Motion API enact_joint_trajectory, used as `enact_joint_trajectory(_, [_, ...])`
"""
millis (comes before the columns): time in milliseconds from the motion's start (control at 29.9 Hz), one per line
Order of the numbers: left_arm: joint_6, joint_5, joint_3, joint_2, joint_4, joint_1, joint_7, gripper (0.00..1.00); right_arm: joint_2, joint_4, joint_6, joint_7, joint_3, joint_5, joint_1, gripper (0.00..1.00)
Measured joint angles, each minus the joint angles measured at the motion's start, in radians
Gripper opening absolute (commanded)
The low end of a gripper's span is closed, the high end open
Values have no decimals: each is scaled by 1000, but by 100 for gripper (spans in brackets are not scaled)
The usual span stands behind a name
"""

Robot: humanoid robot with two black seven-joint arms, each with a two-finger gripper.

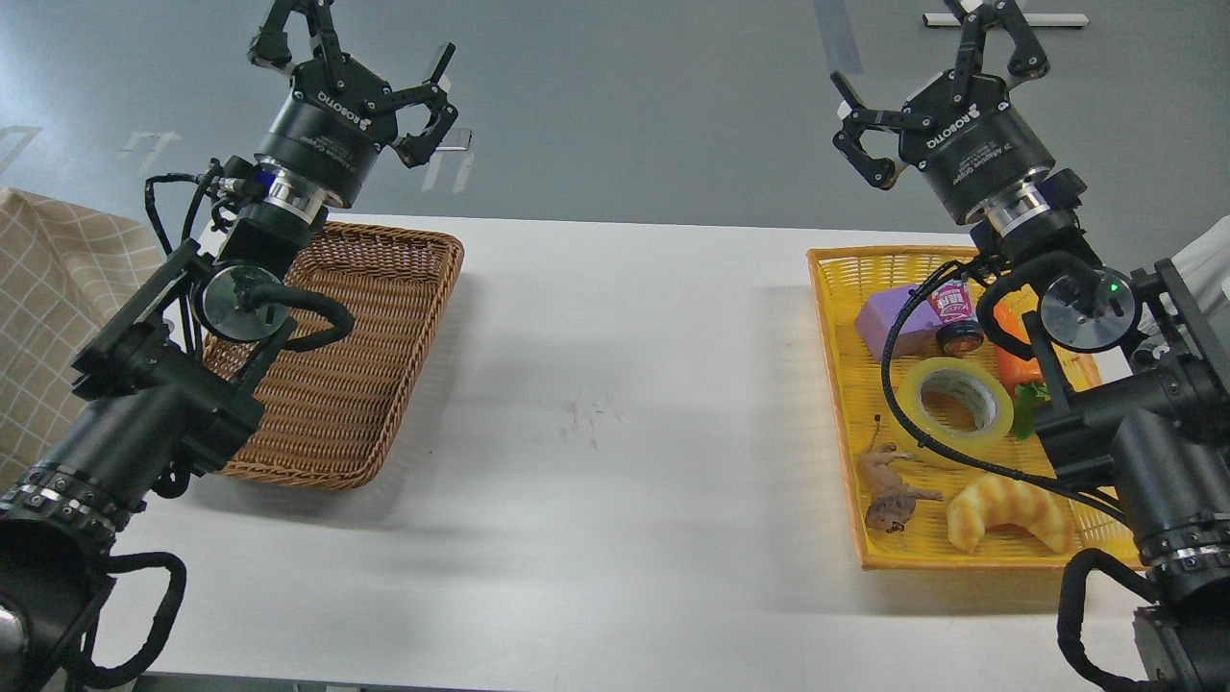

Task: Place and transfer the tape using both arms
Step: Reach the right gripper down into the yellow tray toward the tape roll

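The tape, a wide translucent yellow roll with a grey-white core, lies flat in the yellow basket at the right of the white table. My right gripper is open and empty, raised high above the basket's far end, well above the tape. A black cable of the right arm crosses in front of the roll. My left gripper is open and empty, raised above the far left of the brown wicker basket.
The yellow basket also holds a purple block, a small jar, a toy carrot, a toy animal and a croissant toy. A checked cloth lies at the far left.
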Motion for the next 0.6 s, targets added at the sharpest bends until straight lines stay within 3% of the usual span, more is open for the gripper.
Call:
enact_joint_trajectory(401, [0, 12, -3, 4, 1, 1, 0, 98, -218, 78, 0, -10, -334, -70, 35, 100])
enact_joint_trajectory(602, [0, 12, -19, 0, 1, -2, -1, 98, -388, 233, 0, -11, -474, -187, 42, 100])
